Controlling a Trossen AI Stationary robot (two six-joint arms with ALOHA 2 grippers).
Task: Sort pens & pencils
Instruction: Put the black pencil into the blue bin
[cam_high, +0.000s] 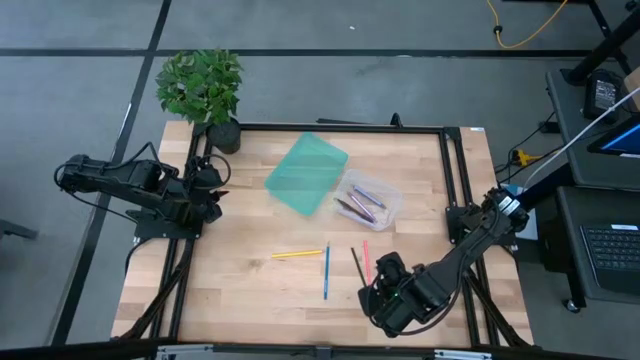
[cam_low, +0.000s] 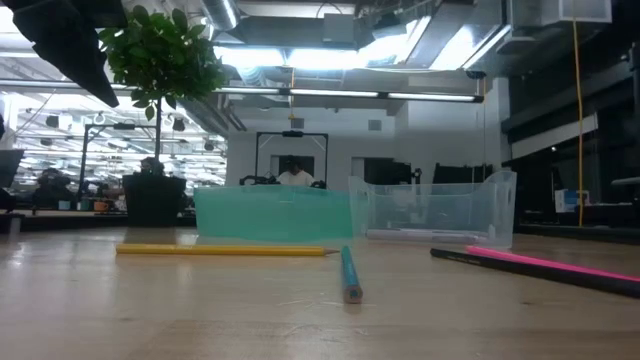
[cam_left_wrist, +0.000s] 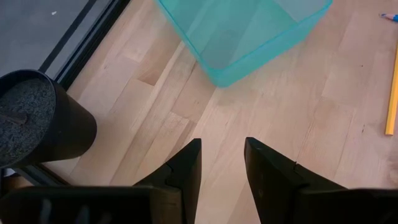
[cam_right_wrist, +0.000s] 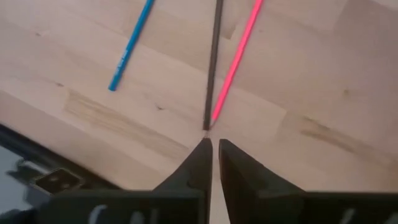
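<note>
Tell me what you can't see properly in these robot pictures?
- Sticks in the clear bin: too small in the high view to count or tell pens from pencils; in the low view its cloudy wall hides them.
- Inside of the teal bin: the low view shows only its wall.
- Pink stick and black stick: cut off by the low view's edge.
- Yellow stick: partly cut off in the left wrist view.

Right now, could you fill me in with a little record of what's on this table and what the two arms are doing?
Loose on table: yellow stick, blue stick, black stick, pink stick
Clear tub: several sticks inside
Green tub: looks empty
Plant: far left corner
Left gripper: open, waiting at left edge
Right gripper: nearly closed, empty, by black and pink tips
</note>
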